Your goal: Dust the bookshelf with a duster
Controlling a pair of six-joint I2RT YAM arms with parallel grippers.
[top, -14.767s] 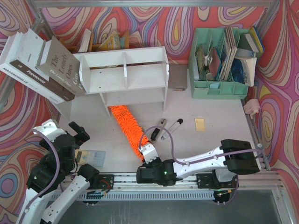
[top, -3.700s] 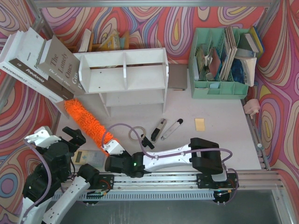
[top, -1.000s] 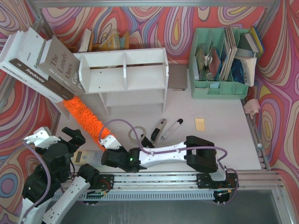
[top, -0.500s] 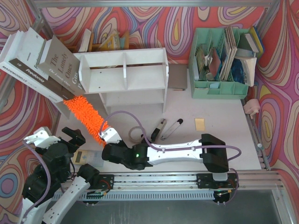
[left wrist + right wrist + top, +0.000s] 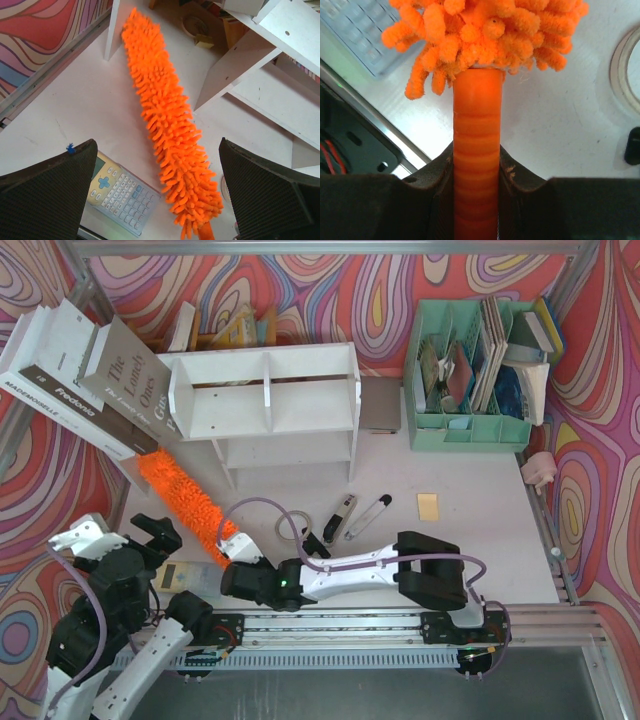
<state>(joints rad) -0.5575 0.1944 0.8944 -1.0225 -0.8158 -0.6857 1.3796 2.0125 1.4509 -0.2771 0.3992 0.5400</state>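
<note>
As the right claw (image 5: 476,167), clenched on the handle of the duster (image 5: 178,498), has swung its head to the left end of the bookshelf ahead, a dusting stroke seems underway, the left claw (image 5: 160,197) released.

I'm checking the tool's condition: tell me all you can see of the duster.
The duster is a long, flat, bright orange head of fluffy strands on a thin, ribbed orange plastic handle. It slants leftward, its tip near the left end of the bookshelf. The right gripper is shut on the handle.
</note>
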